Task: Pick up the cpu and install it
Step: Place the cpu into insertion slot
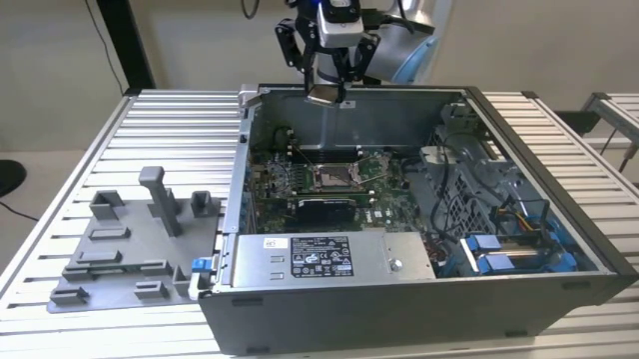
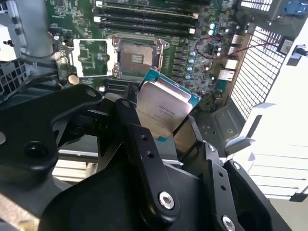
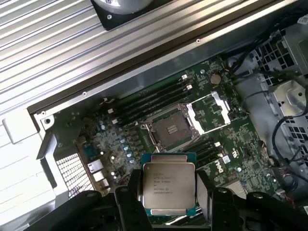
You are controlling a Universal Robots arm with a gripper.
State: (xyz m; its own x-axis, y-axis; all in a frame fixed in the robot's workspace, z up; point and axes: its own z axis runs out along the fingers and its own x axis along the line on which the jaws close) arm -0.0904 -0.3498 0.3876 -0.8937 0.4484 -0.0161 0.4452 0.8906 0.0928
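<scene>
Now: grey fixture (image 1: 130, 247) at exterior view's left, well apart. Gripper (image 1: 327, 90) jaws pinch the cpu (image 1: 325, 96) by its edges, high above the case's (image 1: 399, 314) open socket (image 1: 334, 177). I'd hold it level, corners squared to socket, zero force.

An open grey computer case (image 1: 519, 299) lies on a slatted metal table (image 1: 170, 127). Inside, a green motherboard (image 1: 280, 179) sits beyond a white-labelled power supply (image 1: 330, 256), with blue drive brackets (image 1: 499, 250) at the exterior view's right. A grey moulded fixture (image 1: 120, 254) rests at the case's other side.
</scene>
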